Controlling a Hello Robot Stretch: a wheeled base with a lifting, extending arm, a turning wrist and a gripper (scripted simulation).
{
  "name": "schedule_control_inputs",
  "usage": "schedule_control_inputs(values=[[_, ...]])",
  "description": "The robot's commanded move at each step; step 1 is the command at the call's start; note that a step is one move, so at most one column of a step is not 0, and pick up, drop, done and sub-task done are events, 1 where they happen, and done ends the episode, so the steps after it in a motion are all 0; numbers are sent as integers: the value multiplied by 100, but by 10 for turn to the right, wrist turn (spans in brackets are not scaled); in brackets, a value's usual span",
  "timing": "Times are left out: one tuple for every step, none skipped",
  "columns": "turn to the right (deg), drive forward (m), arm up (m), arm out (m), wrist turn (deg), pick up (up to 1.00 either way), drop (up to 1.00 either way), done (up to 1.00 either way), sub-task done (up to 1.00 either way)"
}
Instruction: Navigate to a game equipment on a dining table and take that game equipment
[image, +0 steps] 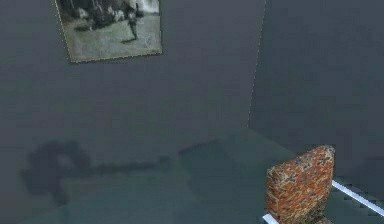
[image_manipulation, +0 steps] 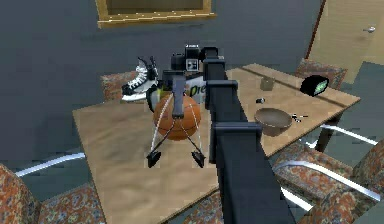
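Gripper (image_manipulation: 175, 158) at basketball (image_manipulation: 191, 120) on dining table (image_manipulation: 115, 140), hold unclear

Wall: framed picture (image: 108, 28) | forward view lower right: patterned chair (image: 300, 185) | arm side view: black-and-white skate (image_manipulation: 140, 80); brown bowl (image_manipulation: 272, 120); gold-framed picture (image_manipulation: 155, 10); pale door (image_manipulation: 352, 35)

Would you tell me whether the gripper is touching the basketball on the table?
Cannot tell: in the arm side view the gripper overlaps the basketball, with neither contact nor gap plain.
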Motion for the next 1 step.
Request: schedule_control_inputs(values=[[0,0,0,0,450,0,0,0,0]])
